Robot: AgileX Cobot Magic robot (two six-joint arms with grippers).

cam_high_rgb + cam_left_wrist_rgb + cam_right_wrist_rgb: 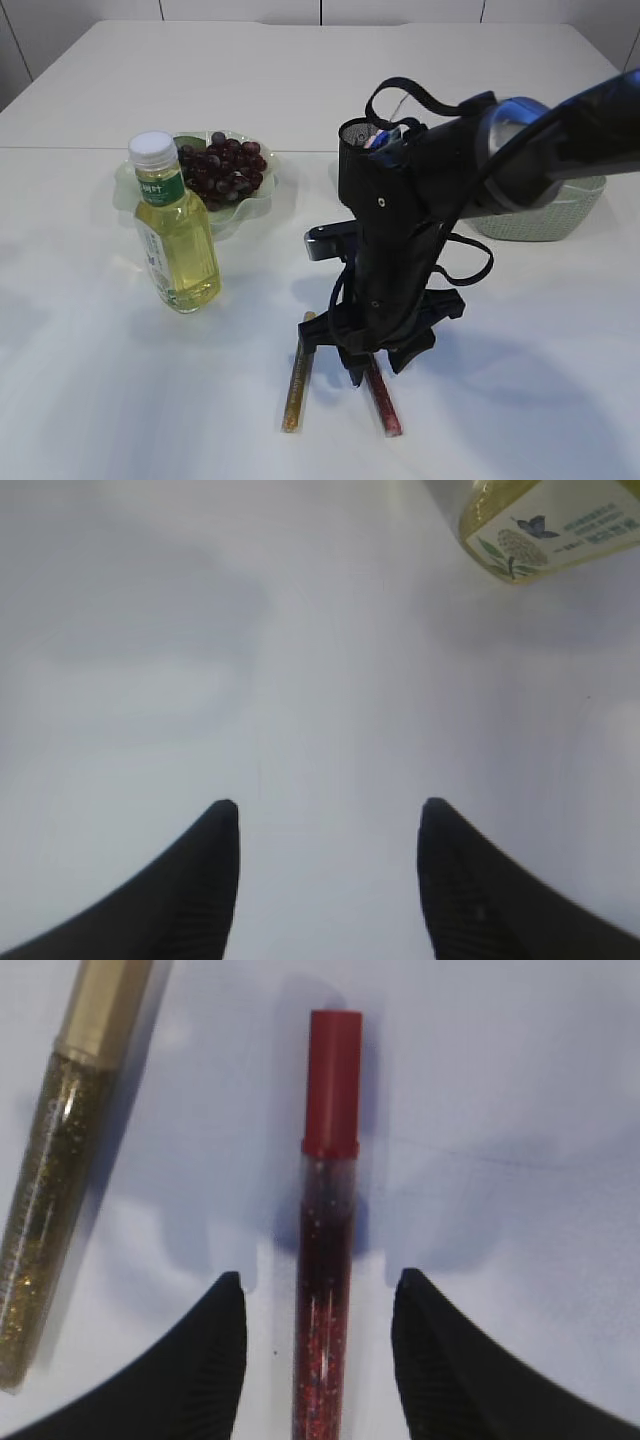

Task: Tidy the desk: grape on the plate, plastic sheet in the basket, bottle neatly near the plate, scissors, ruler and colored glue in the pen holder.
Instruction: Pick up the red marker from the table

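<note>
Your right gripper (318, 1345) is down over the near middle of the white table (90, 380), fingers apart and straddling the red glue tube (325, 1290). The tube lies flat between them, red cap pointing away from the wrist; I can't tell whether the pads touch it. It isn't lifted.

The gold glue tube (55, 1200) lies just left of the red one, apart from it and outside the fingers. In the exterior view both tubes poke out toward you from under the arm, gold (296, 385) on the left, red (382, 400) on the right.

Your left gripper (328, 875) hangs over bare table, fingers apart, nothing between them. The bottle (545, 530) sits at the far right corner of its view.

The bottle (176, 225) stands upright on the left, just in front of the plate (262, 195), which has the grapes (222, 172) on it. The black pen holder (365, 150) is behind your right arm, something already sticking out of it. The basket (545, 215) is at far right, mostly hidden by the arm.
</note>
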